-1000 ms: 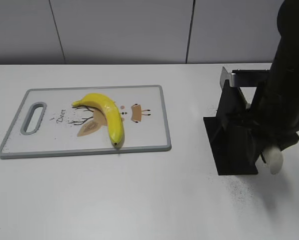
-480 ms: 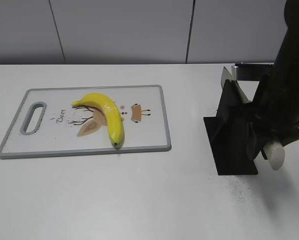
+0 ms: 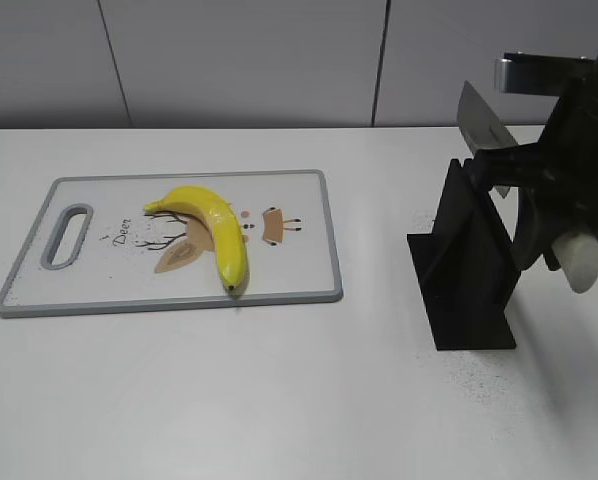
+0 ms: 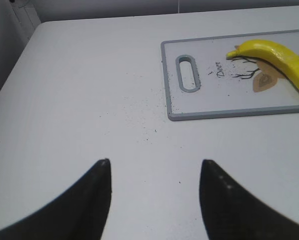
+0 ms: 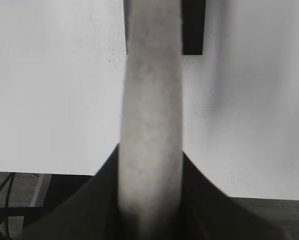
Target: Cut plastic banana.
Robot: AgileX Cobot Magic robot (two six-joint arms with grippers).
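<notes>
The plastic banana (image 3: pixel 216 226) is bright yellow and curved, and lies on a white cutting board (image 3: pixel 299 200) with a grey rim at the left of the table. It also shows in the left wrist view (image 4: pixel 279 57), at the top right. My right gripper (image 3: pixel 554 215) is shut on a knife with a pale handle (image 5: pixel 152 130); the grey blade (image 3: pixel 482 125) has come up out of the black knife stand (image 3: pixel 464 270). My left gripper (image 4: pixel 154 167) is open and empty over bare table, well short of the board (image 4: pixel 189 107).
The black knife stand sits at the right of the white table. Small dark specks lie on the table beside the stand and near the board's handle slot (image 4: pixel 187 72). A grey wall runs behind the table.
My right gripper has risen with the knife. The blade was down in the stand and now shows above it. The banana and board have not moved.
</notes>
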